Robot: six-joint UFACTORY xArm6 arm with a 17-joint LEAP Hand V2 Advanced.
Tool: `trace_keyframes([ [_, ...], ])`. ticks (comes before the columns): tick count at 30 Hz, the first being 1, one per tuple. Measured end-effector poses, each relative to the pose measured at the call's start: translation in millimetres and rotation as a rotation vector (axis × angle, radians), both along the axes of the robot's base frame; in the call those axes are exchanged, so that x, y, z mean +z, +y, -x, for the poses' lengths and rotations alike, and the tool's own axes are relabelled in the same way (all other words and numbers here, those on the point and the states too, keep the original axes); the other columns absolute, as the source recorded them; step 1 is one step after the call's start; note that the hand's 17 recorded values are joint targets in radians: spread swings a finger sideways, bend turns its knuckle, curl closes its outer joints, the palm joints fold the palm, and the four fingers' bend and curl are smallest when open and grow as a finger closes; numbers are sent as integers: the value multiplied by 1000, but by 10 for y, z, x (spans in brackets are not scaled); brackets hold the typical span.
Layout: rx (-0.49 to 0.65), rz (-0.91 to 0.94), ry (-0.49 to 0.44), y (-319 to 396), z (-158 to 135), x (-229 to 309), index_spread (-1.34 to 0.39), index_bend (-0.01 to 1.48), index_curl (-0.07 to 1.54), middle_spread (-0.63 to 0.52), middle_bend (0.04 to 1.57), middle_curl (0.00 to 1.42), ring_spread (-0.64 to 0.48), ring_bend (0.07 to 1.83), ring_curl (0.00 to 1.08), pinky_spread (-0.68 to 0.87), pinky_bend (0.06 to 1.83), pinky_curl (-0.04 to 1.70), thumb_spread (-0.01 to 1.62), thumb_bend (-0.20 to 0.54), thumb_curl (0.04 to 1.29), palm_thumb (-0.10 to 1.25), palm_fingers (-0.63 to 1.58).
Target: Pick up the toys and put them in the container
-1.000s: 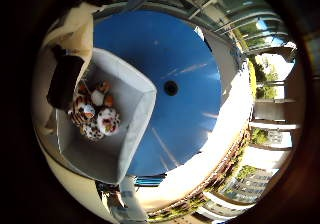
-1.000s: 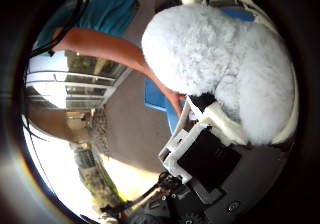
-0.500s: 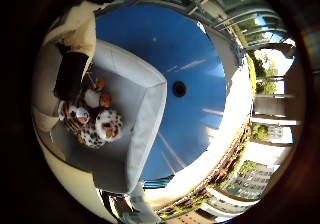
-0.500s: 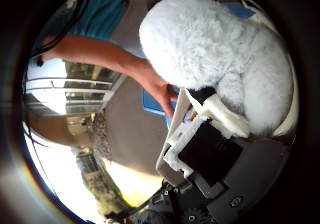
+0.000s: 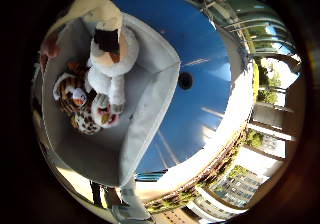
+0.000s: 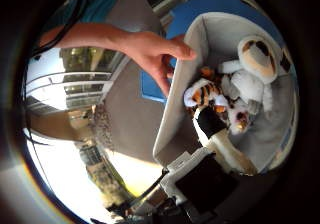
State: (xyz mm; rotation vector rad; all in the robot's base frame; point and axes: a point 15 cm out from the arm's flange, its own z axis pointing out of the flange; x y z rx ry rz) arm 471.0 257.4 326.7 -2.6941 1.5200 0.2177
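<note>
The hand (image 6: 210, 169) is hovering over the grey fabric container (image 5: 150, 114), fingers seemingly extended and empty, plush toys (image 5: 107, 64) lying inside.

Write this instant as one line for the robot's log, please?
toys: white plush, tiger plush in grey container | container: on blue table | person's hand: touching rim | robot hand: above container
</note>
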Motion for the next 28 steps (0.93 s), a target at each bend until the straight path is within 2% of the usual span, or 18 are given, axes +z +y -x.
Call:
trace_keyframes([
  [10,9,4,14,-382,304,519,-437,138,418,104,148,330,314,440,296,499,681,534,1087,-33,412,626,-77],
  [23,-26,42,102,-1394,1127,1304,-389,181,335,96,147,287,316,383,298,476,600,438,1114,-25,389,645,-28],
  [28,-53,99,79,-2044,1436,1605,-376,185,326,94,146,276,309,364,299,466,575,407,1130,-25,383,654,-21],
])
